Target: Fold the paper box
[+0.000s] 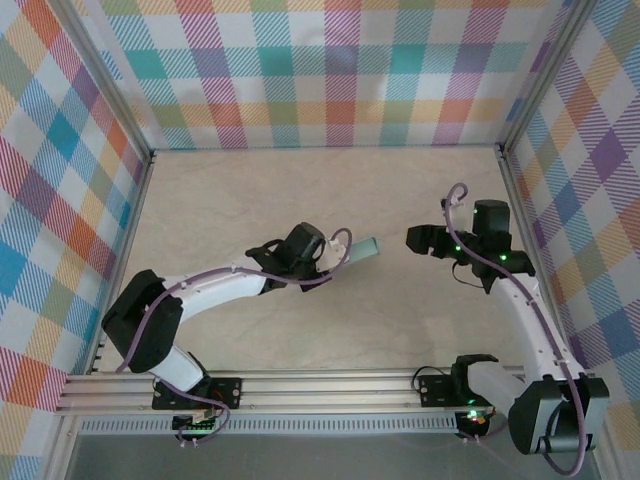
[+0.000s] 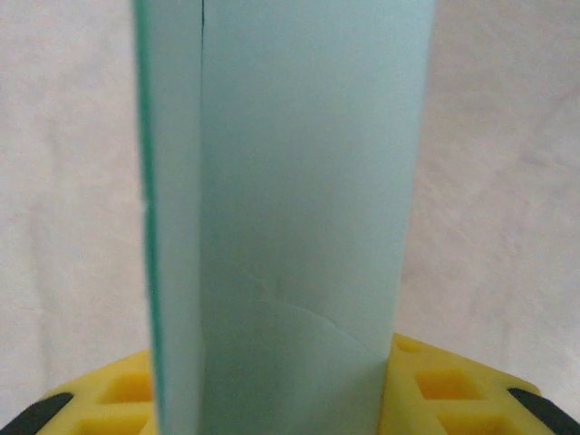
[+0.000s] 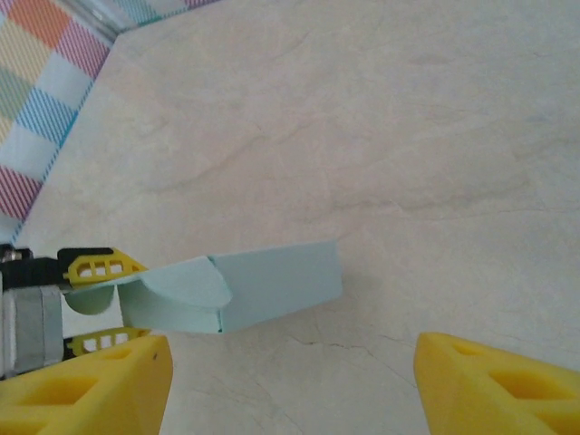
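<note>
The paper box [image 1: 366,248] is a small pale mint-green carton, held off the table near the middle. My left gripper [image 1: 343,252] is shut on its near end. In the left wrist view the box [image 2: 290,208] stands up between the yellow fingers [image 2: 444,390], one long edge seam showing on its left. From the right wrist the box [image 3: 272,285] lies sideways with a rounded flap curling over its left end, where the left gripper's fingers [image 3: 95,267] clamp it. My right gripper [image 3: 294,390] is open and short of the box, its fingertips [image 1: 410,240] a small gap to the box's right.
The beige table [image 1: 330,190] is walled by plaid panels at the back and both sides. An aluminium rail [image 1: 300,385] runs along the near edge by the arm bases.
</note>
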